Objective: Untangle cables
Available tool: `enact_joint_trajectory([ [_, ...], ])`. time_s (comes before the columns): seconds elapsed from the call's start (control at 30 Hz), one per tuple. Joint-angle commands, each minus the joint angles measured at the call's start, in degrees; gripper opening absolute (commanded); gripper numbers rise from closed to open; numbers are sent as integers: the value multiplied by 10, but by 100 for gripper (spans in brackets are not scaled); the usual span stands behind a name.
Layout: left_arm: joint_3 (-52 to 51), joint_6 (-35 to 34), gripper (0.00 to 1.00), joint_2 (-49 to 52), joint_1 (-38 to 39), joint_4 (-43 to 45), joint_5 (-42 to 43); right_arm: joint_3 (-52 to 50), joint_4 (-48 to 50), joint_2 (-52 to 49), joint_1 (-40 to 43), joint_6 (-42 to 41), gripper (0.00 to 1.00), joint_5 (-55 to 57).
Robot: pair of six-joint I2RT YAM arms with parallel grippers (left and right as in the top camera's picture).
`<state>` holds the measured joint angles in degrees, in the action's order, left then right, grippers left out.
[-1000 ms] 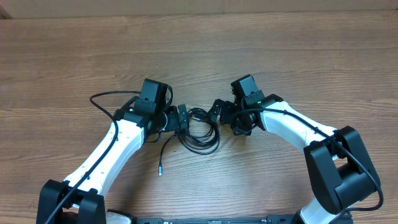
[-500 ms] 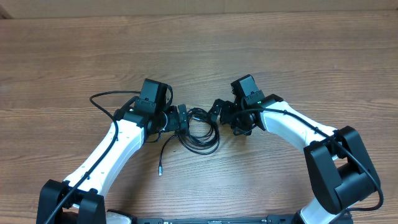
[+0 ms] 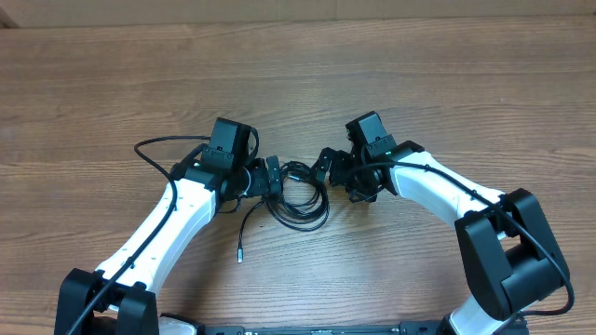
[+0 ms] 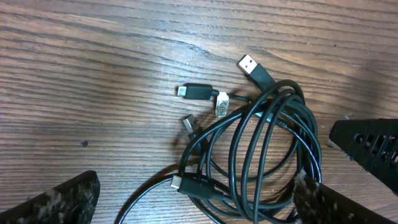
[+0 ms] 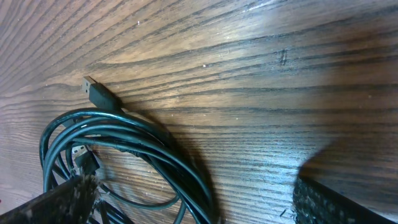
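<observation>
Tabletop (image 3: 466,84) of brown wood grain carries everything. From 8 o'clock in the overhead view the left arm (image 3: 172,219), white with black joints, reaches toward the middle. The left fingers (image 4: 59,200) are spread wide, one at 7 o'clock and one at 5 o'clock of the left wrist view, and the lower part of the coil lies between them.

The cables (image 4: 289,93), thin and black, lie in one loose tangled coil on the tabletop just below its centre, between the two arms. A flat plug (image 4: 255,67) pokes out at the coil's 12 o'clock. A small plug (image 4: 196,92) lies at its 10 o'clock, just beside a white tag (image 4: 222,104) whose print is too small to read. In the overhead view a loose tail (image 3: 244,228) leaves the coil toward 7 o'clock.

The right fingers (image 5: 339,199) are also spread wide, with the coil's edge by the one at 7 o'clock of the right wrist view. The right arm (image 3: 447,191) comes in from 4 o'clock.
</observation>
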<state>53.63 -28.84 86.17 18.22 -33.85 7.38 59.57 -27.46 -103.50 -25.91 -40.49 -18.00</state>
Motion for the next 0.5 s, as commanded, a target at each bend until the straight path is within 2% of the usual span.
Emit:
enact_joint_trajectory([
  [0.0, 8, -10, 100, 4, -2, 0, -7, 11, 4, 3, -1, 0, 100, 4],
  [0.47, 8, -10, 99, 4, -2, 0, -7, 11, 12, 3, -1, -1, 100, 4],
])
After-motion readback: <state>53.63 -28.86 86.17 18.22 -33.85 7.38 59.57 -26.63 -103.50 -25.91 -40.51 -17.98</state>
